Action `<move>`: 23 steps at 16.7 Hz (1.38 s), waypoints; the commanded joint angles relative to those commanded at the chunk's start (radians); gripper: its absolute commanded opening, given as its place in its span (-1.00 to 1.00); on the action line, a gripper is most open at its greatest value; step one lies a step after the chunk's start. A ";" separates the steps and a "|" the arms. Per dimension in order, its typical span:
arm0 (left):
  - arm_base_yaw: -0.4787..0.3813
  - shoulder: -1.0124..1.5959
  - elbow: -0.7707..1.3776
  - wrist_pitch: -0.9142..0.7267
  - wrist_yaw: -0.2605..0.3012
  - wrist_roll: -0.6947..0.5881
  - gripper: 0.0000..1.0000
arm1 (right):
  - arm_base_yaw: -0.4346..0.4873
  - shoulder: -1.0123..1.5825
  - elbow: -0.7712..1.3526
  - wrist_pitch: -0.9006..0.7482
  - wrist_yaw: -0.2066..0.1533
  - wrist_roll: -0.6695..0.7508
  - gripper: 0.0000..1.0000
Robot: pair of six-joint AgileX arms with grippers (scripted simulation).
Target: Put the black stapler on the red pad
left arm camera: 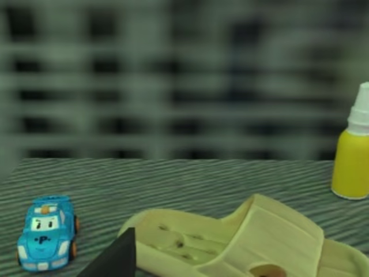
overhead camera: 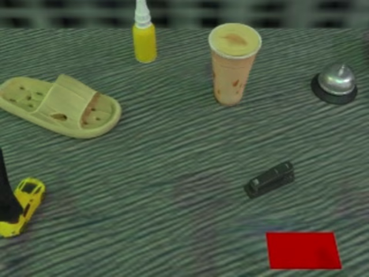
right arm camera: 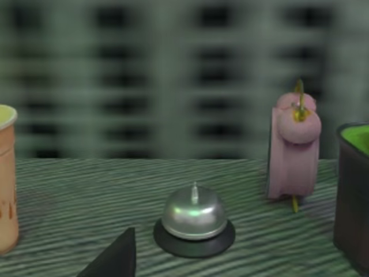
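Note:
The black stapler [overhead camera: 270, 179] lies flat and slanted on the striped tablecloth, right of centre in the top view. The red pad [overhead camera: 304, 250] lies flat at the front right, a short way in front of the stapler, with nothing on it. My left arm [overhead camera: 4, 190] is parked at the left edge, beside a yellow toy car [overhead camera: 22, 205]. Only a black corner of my left gripper [left arm camera: 115, 259] shows in the left wrist view. My right arm is outside the top view, and only a black corner of my right gripper [right arm camera: 115, 259] shows in its wrist view. Neither wrist view shows the stapler or the pad.
A yellow slipper [overhead camera: 60, 105] lies at the left. A yellow dropper bottle [overhead camera: 144, 37] and a tan cup [overhead camera: 233, 63] stand at the back, a desk bell [overhead camera: 336, 83] at the right. A blue toy car [left arm camera: 47, 232], a pink alarm clock [right arm camera: 294, 150] and a dark container [right arm camera: 353, 196] show only in the wrist views.

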 joint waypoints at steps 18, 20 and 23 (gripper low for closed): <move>0.000 0.000 0.000 0.000 0.000 0.000 1.00 | 0.300 1.251 0.982 -0.723 0.003 -0.908 1.00; 0.000 0.000 0.000 0.000 0.000 0.000 1.00 | 0.347 1.445 1.131 -0.838 0.004 -1.049 1.00; 0.000 0.000 0.000 0.000 0.000 0.000 1.00 | 0.408 1.689 1.333 -0.987 0.004 -1.234 1.00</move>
